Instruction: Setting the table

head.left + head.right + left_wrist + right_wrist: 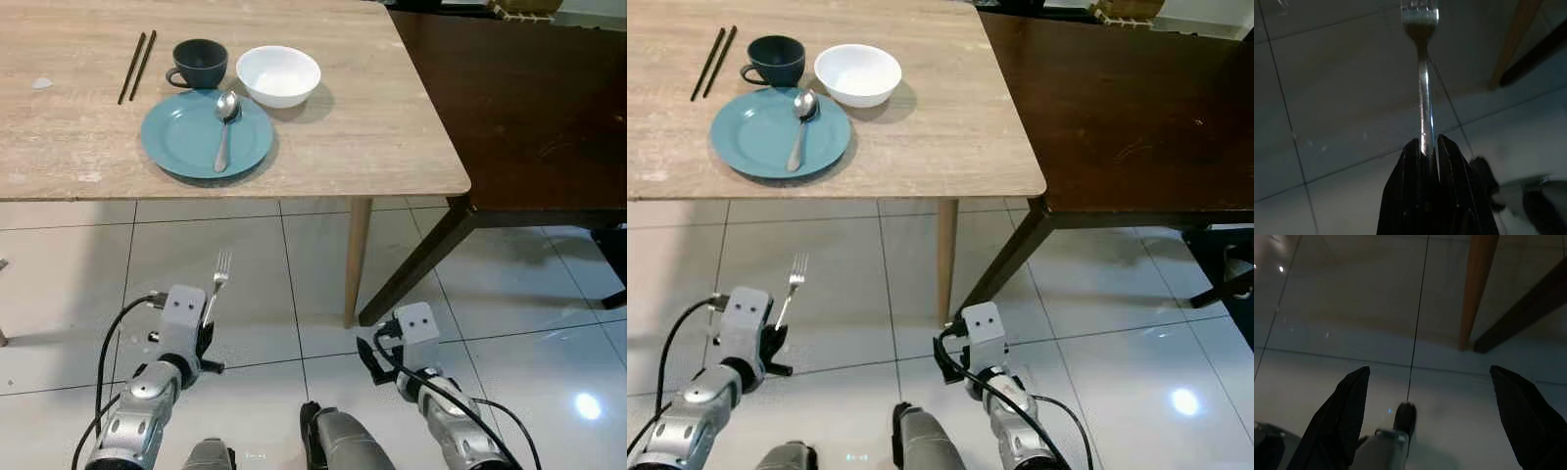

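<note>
On the light wooden table (392,127) lie a teal plate (186,137) with a metal spoon (224,127) across it, a dark cup (200,63), a white bowl (278,74) and a pair of black chopsticks (137,66). My left gripper (204,336) hangs at about table height over the tiled floor, short of the table's front edge, shut on the handle of a silver fork (217,282) whose tines point up; the wrist view shows the fork (1423,98) pinched between the fingers (1408,196). My right gripper (1427,382) is held at about the same height, off to its right, open and empty.
A dark brown table (519,108) butts against the light table's right side. The light table's wooden leg (357,259) and a slanted dark leg (416,264) stand ahead of me on the glossy tile floor.
</note>
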Controlling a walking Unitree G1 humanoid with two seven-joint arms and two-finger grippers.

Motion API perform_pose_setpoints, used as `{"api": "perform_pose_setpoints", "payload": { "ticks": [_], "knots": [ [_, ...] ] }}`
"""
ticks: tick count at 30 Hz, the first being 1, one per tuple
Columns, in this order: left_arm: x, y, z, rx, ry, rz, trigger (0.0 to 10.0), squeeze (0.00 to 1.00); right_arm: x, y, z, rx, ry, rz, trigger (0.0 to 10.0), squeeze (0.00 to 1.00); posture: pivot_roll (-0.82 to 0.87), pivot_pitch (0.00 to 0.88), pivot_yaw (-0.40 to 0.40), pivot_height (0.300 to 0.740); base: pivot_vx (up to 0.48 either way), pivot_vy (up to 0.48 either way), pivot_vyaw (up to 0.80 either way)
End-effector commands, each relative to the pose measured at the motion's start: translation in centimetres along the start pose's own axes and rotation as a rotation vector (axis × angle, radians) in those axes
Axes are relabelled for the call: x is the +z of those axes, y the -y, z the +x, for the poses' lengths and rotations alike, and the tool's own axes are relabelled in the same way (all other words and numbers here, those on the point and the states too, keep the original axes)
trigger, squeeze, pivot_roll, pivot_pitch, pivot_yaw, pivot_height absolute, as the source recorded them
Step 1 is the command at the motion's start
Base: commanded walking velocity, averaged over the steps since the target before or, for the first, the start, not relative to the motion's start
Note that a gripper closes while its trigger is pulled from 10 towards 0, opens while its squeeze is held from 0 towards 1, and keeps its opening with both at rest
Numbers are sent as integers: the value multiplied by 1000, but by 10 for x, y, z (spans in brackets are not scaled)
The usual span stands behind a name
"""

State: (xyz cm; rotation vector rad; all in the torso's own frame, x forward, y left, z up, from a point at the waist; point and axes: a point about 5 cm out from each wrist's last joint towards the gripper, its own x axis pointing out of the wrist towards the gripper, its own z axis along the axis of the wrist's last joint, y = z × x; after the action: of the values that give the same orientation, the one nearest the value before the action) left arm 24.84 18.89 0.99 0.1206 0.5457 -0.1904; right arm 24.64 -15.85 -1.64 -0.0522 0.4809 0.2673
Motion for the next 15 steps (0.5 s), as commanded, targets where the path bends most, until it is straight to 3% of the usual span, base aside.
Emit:
{"api": "perform_pose_setpoints", "payload": {
  "ticks": [1, 3, 4, 6, 11, 15],
  "knots": [
    [-14, 4, 0, 1, -50, -5, 0, 0, -14, 3, -5, -12, -50, -4, 10000, 0, 51, 122, -60, 740, 0, 0, 0],
    [-19, 0, 7, 105, -35, -258, 0, 0, -26, 5, -7, -31, -90, -19, 10000, 0, 59, 116, -59, 740, 0, 0, 0],
    [-19, 0, 7, 105, -35, -258, 0, 0, -26, 5, -7, -31, -90, -19, 10000, 0, 59, 116, -59, 740, 0, 0, 0],
    [-27, -3, 10, 172, -49, -361, 9569, 0, -32, 8, -10, -62, -105, -2, 10000, 0, 57, 114, -54, 740, 0, 0, 0],
    [-38, -1, 9, 175, -77, -394, 10000, 0, -30, 17, -12, -140, -71, 77, 10000, 0, 46, 113, -46, 740, 0, 0, 0],
    [-43, 2, 8, 171, -86, -367, 10000, 0, -31, 21, -12, -168, -75, 90, 10000, 0, 48, 114, -46, 740, 0, 0, -800]
  ]
}}
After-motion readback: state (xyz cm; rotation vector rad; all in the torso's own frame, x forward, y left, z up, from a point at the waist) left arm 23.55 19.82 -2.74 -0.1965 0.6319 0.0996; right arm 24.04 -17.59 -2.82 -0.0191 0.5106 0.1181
